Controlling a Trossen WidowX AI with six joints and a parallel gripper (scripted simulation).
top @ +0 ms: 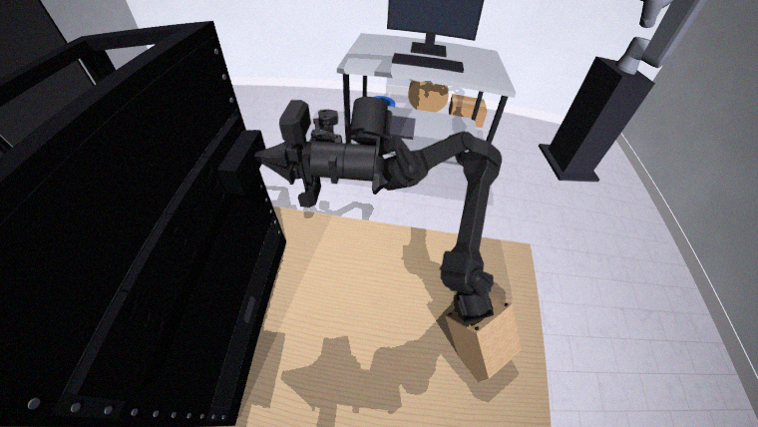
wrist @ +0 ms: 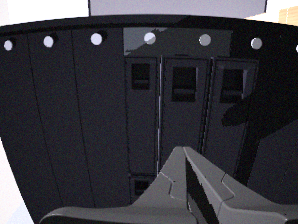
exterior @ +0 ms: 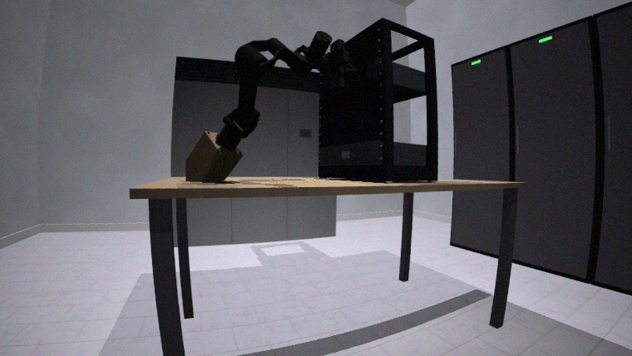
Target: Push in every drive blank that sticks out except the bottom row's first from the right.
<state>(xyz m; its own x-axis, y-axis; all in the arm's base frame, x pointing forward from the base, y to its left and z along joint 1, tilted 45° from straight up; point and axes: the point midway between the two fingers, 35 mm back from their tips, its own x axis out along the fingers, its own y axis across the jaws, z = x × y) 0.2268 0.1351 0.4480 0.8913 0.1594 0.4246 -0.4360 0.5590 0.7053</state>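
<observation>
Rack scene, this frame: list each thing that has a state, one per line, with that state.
Gripper: shut, holding nothing, tip at the protruding blank.
Blank: sticks out of the rack front, high up.
Rack: upright on the table.
Arm: stretched toward the rack front.
Table: bears rack and arm base.

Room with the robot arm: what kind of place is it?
Probably a server room or computer lab. Tall dark cabinets with green lights line one wall, an open black rack stands on the wooden table, and a desk holds a monitor.
</observation>
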